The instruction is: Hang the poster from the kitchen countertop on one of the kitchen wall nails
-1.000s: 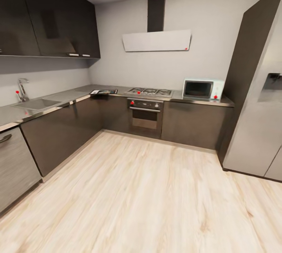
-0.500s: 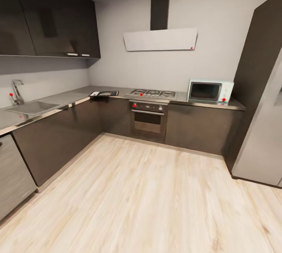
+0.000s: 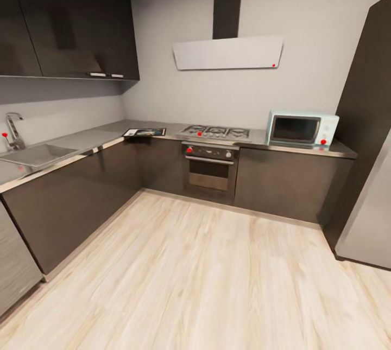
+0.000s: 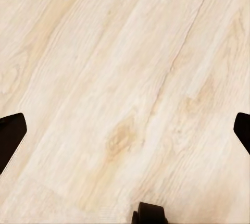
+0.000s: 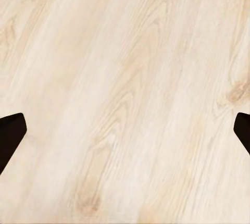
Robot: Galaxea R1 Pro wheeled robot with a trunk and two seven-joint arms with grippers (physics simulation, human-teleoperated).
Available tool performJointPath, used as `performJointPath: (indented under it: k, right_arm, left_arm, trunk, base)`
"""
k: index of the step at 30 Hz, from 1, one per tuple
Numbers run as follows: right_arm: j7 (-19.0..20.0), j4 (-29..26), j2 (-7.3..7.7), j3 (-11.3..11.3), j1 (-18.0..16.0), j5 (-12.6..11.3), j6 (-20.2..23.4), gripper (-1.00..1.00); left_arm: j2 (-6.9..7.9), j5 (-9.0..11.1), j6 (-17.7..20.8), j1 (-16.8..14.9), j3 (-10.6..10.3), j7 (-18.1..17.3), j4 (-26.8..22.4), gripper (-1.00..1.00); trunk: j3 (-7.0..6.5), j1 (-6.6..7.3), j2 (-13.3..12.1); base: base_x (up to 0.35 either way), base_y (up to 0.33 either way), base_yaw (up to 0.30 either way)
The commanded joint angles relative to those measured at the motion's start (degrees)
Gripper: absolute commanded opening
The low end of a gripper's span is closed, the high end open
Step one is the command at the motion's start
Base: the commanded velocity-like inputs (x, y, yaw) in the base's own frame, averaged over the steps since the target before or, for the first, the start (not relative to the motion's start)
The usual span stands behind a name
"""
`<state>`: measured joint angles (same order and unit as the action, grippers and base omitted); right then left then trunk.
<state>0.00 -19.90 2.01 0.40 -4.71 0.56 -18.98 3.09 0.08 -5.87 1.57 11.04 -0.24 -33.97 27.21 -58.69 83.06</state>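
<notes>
The whole head view has slid since the earlier frames, so the camera moved, not the kitchen things. Here the poster (image 3: 144, 132) lies flat on the grey bench (image 3: 87, 138), at the corner beside the stove (image 3: 217, 133), still far from the robot.

In the left wrist view, the left pincer (image 4: 125, 130) is spread wide over the wooden floor (image 4: 125, 78).

In the right wrist view, the right pincer (image 5: 125, 130) is spread too.

I think driving in crooked could bump the cabinets (image 3: 70, 198).
</notes>
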Motion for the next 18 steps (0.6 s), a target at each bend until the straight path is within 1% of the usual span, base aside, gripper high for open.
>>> performJointPath:
  k: [1,18]
  right_arm:
    - [0.0,0.04,0.01,0.04,-0.03,0.06,-0.18,1.0]
    - [0.0,0.04,0.01,0.01,-0.03,0.06,-0.26,1.0]
  left_arm:
    - [-0.01,0.01,-0.1,0.01,0.04,-0.03,-0.04,1.0]
    - [-0.01,0.01,-0.1,0.01,0.04,-0.03,-0.04,1.0]
  trunk:
    - [0.05,-0.04,0.02]
    - [0.05,-0.04,0.02]
  base:
    - [0.331,0.105,0.0]
    - [0.331,0.105,0.005]
